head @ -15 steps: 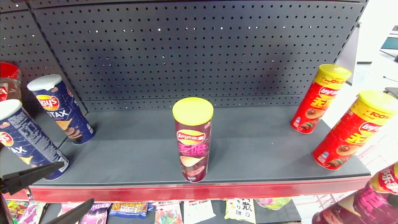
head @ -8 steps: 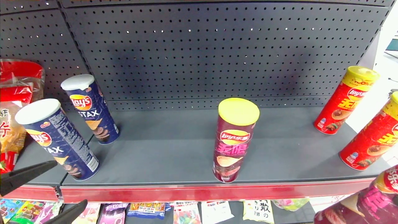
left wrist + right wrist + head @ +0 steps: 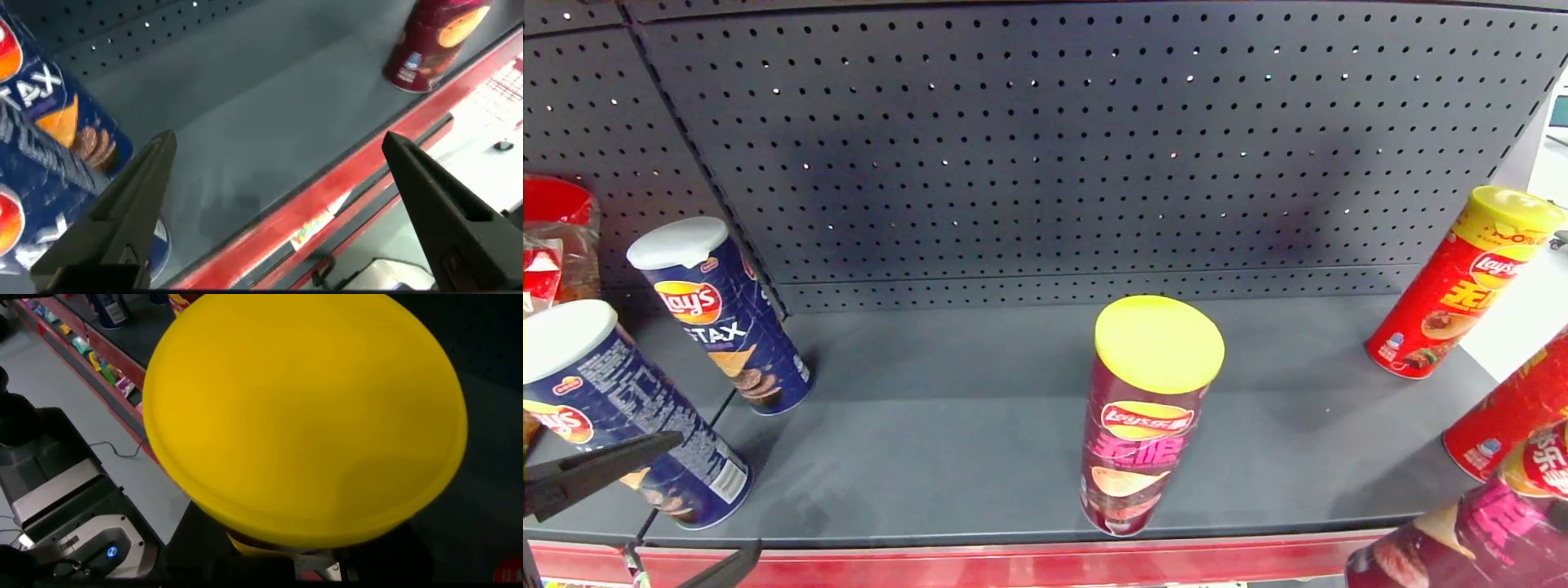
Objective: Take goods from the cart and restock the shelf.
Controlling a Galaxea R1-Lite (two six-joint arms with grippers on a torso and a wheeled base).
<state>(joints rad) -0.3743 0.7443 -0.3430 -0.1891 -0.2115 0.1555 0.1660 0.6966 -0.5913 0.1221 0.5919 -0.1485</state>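
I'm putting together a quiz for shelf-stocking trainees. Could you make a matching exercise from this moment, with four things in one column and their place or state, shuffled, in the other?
Column one
1. standing maroon can
2. rear red can
3. rear blue can
4. left hand

Column two
a. open, holding nothing
b. left part of the shelf, by the back panel
c. right end of the shelf, toward the back
d. middle of the shelf, near its front edge

Pairs: 1-d, 2-c, 3-b, 4-a

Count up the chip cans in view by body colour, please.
Blue cans: 2
Maroon cans: 2
Red cans: 2
Total: 6
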